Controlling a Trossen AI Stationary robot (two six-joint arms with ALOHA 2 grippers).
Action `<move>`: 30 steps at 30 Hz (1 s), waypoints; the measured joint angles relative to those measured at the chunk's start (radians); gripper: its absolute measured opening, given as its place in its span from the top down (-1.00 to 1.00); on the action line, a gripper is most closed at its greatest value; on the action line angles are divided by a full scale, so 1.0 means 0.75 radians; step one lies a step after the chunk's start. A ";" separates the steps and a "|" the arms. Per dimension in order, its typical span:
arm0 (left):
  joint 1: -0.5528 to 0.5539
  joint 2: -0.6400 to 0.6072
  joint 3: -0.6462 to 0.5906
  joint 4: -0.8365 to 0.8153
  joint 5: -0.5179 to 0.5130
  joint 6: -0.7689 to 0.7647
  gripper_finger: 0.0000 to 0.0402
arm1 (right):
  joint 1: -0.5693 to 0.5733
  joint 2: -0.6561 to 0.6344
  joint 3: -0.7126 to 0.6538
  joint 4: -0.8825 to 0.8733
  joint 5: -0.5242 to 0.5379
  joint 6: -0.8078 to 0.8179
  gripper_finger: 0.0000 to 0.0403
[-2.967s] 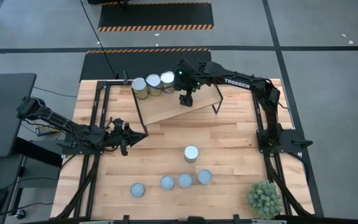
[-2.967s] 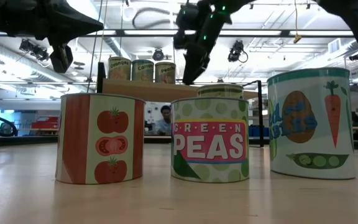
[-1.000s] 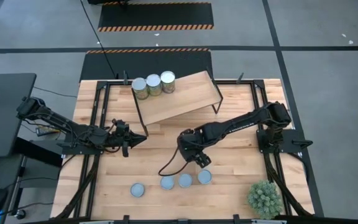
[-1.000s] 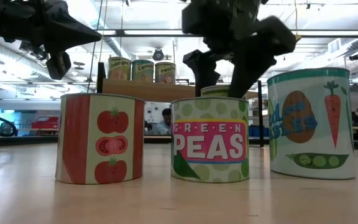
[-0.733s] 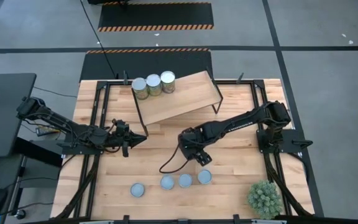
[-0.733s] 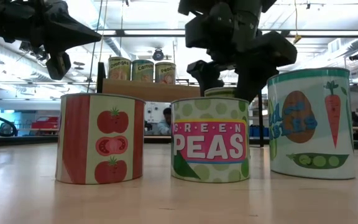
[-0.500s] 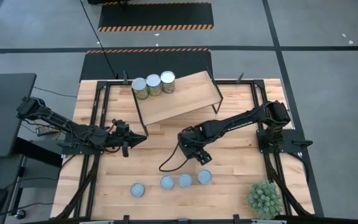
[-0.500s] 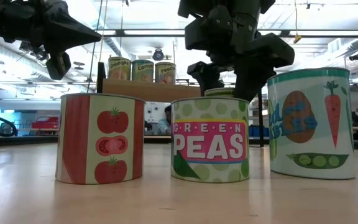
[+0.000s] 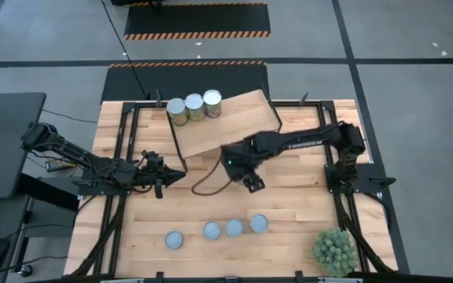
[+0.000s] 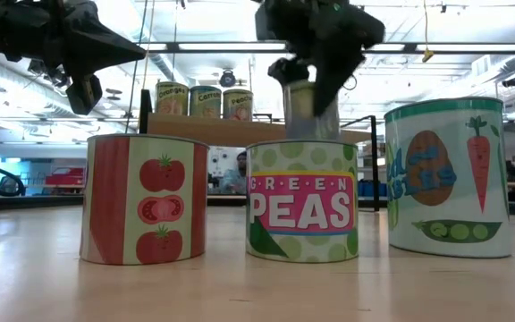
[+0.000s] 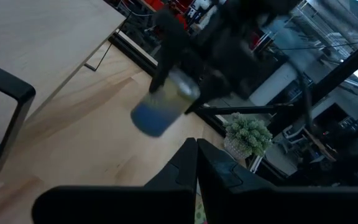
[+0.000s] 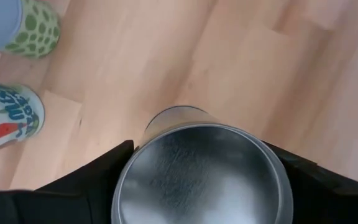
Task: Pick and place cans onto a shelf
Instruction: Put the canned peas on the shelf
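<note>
My right gripper [image 9: 249,181] hangs over the middle of the table, just in front of the shelf [image 9: 234,126], shut on a can [image 10: 307,114] that its own body hides from above. Three cans [image 9: 194,106] stand in a row on the shelf's far left end. Several more cans [image 9: 234,228] stand in a row near the table's front edge. My left gripper [image 9: 158,176] waits shut at the left, near the shelf's left leg. My right gripper clamps the can across its whole width between its two fingers [image 12: 114,165], one on each outer side just below the silvery top rim [image 12: 143,163]. The fingers come from above, pointing steeply down. The can hangs roughly upright, lifted clear of the table [image 11: 163,107].
A spiky green plant ball [image 9: 335,250] sits at the table's near right corner. In the low view the tomato can [image 10: 144,199], the peas can [image 10: 302,201] and a carrot can [image 10: 447,177] stand in front. The shelf's thin black legs [image 9: 274,135] stand close behind my right gripper.
My right gripper stood down around a can behind the front row. It has taken hold of that can and risen with it, moving toward the far edge and the shelf. The can is now lifted clear of the table.
</note>
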 joint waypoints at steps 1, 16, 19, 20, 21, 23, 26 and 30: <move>0.000 0.000 0.000 0.000 0.000 0.003 0.92 | -0.012 0.000 0.037 -0.029 0.000 0.000 -0.56; 0.000 0.000 0.000 0.000 0.000 0.006 0.92 | -0.214 -0.001 0.521 -0.357 -0.007 0.000 -0.56; 0.000 0.000 0.000 0.000 0.000 0.005 0.92 | -0.253 -0.004 0.547 -0.360 -0.010 0.000 -0.57; 0.000 0.000 0.000 0.000 0.000 0.005 0.92 | -0.264 -0.006 0.551 -0.364 -0.011 -0.002 -0.57; 0.000 0.000 0.000 0.000 0.000 0.005 0.92 | -0.274 -0.011 0.554 -0.366 -0.012 -0.006 -0.57; 0.000 0.000 0.000 0.000 0.000 0.002 0.92 | -0.295 -0.024 0.557 -0.379 -0.011 -0.020 -0.57; 0.000 0.000 0.000 0.000 0.000 -0.001 0.92 | -0.337 -0.037 0.558 -0.375 -0.011 -0.032 -0.57; 0.000 0.000 0.000 0.001 0.000 -0.002 0.92 | -0.411 -0.037 0.558 -0.368 -0.011 -0.059 -0.57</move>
